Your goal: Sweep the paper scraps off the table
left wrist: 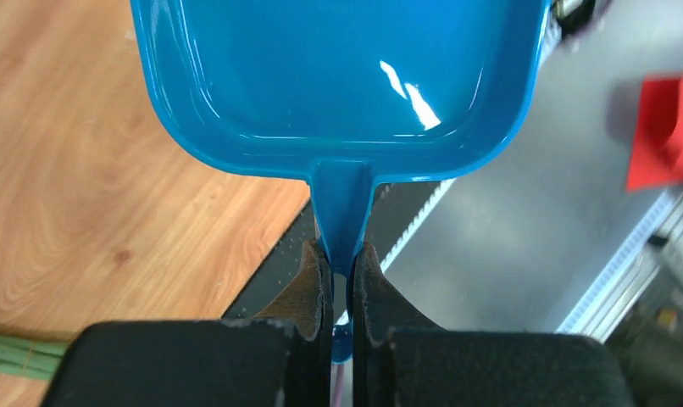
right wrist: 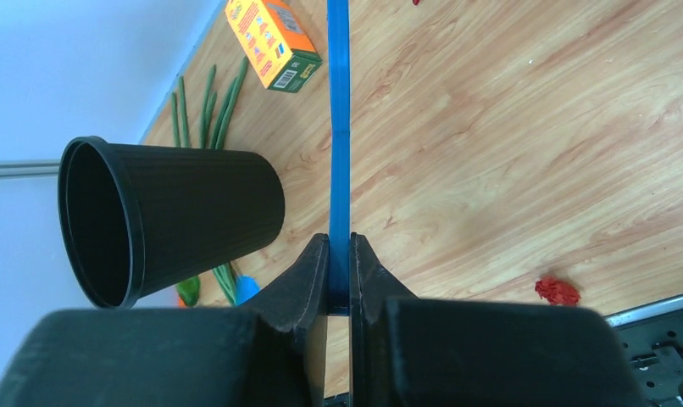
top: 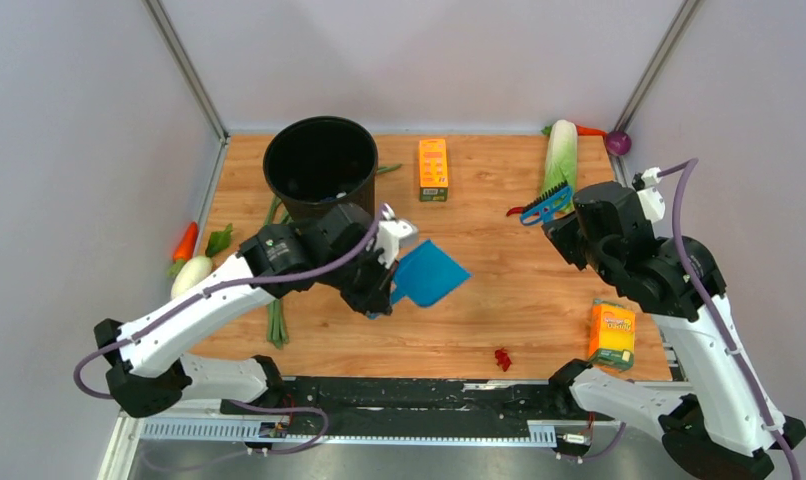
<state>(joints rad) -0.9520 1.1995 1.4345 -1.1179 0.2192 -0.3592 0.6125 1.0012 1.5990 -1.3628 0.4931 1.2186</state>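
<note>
One small crumpled red paper scrap (top: 502, 358) lies on the wooden table (top: 509, 290) near its front edge; the right wrist view shows this paper scrap (right wrist: 558, 291) at the lower right. My left gripper (top: 386, 293) (left wrist: 341, 253) is shut on the handle of a blue dustpan (top: 431, 274) (left wrist: 338, 76), held over the table's middle left. Shut on the thin handle of a blue brush (top: 545, 204) (right wrist: 339, 153), my right gripper (top: 567, 217) (right wrist: 339, 246) is at the back right, far from the scrap.
A black bucket (top: 321, 165) (right wrist: 169, 216) stands at the back left, right behind my left arm. An orange box (top: 433, 168), a cabbage (top: 560, 155) and a purple ball (top: 619, 143) line the back. A yellow box (top: 612, 333) sits front right; green stalks (top: 276, 310), a carrot (top: 184, 242) and a radish (top: 191, 275) are left.
</note>
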